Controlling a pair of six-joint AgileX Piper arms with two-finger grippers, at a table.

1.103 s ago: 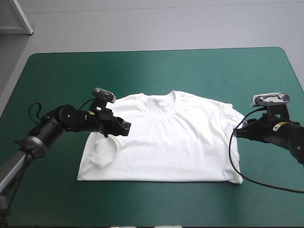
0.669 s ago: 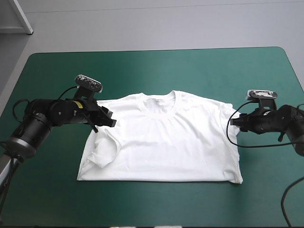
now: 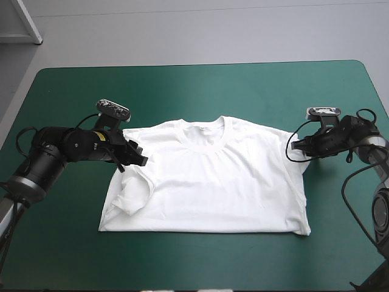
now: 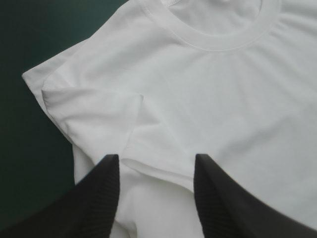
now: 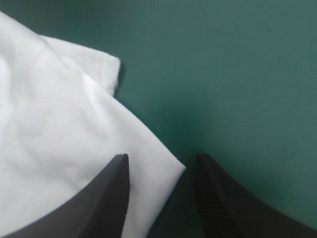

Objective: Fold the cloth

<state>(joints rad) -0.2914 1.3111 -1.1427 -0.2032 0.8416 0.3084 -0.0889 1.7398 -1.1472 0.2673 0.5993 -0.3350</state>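
The white T-shirt (image 3: 209, 179) lies spread flat on the teal-green cover, collar toward the far edge, both sleeves folded inward onto the body. My left gripper (image 3: 137, 156) hovers at the shirt's left shoulder, open. In the left wrist view the left gripper (image 4: 156, 161) stands over the folded sleeve (image 4: 94, 119), with the collar (image 4: 223, 42) ahead. My right gripper (image 3: 296, 146) sits at the shirt's right edge, open. In the right wrist view the right gripper (image 5: 161, 159) straddles a folded corner of the T-shirt (image 5: 64, 124), with nothing pinched.
Bare teal-green cover (image 3: 200, 88) surrounds the shirt on all sides, widest at the left and right sides. A pale board corner (image 3: 21, 21) shows beyond the table's far left corner.
My left gripper has drawn back from over the folded sleeve to the shirt's left shoulder. The right gripper has swung toward the far edge and closer to the shirt's right edge. The shirt has not moved.
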